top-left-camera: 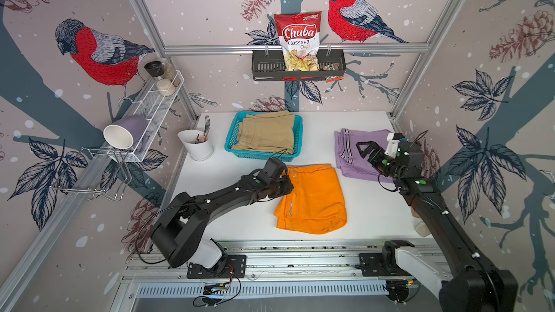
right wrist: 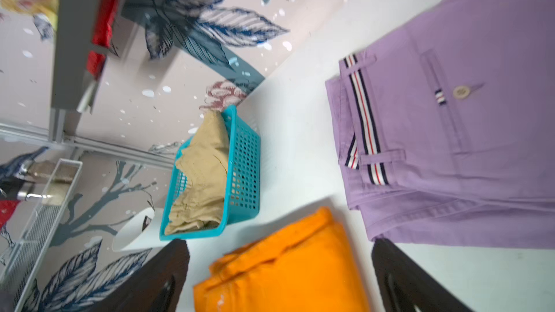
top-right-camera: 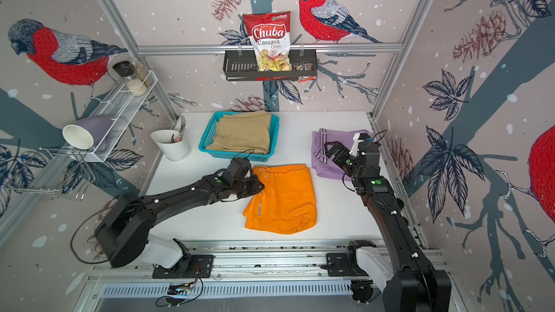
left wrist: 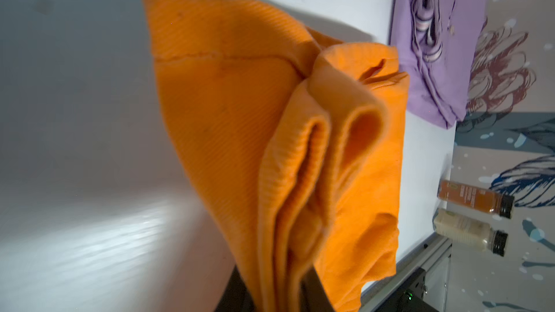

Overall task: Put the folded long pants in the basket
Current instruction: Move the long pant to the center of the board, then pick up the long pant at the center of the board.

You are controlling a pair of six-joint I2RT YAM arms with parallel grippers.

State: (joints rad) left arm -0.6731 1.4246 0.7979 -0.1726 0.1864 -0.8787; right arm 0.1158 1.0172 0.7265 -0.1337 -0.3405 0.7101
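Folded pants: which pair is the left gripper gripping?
The orange pair, its edge bunched in the left gripper; the beige pair sits in the basket, the lilac pair lies ungripped.

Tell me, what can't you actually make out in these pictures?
- Under the beige pants in the basket: covered, every view.
- Left gripper fingertips on the orange pants: hidden by its wrist, top views.
- Small items in the white cup: too small, top views.

Black arms (top-left-camera: 216,202), white base housings (top-left-camera: 210,255)
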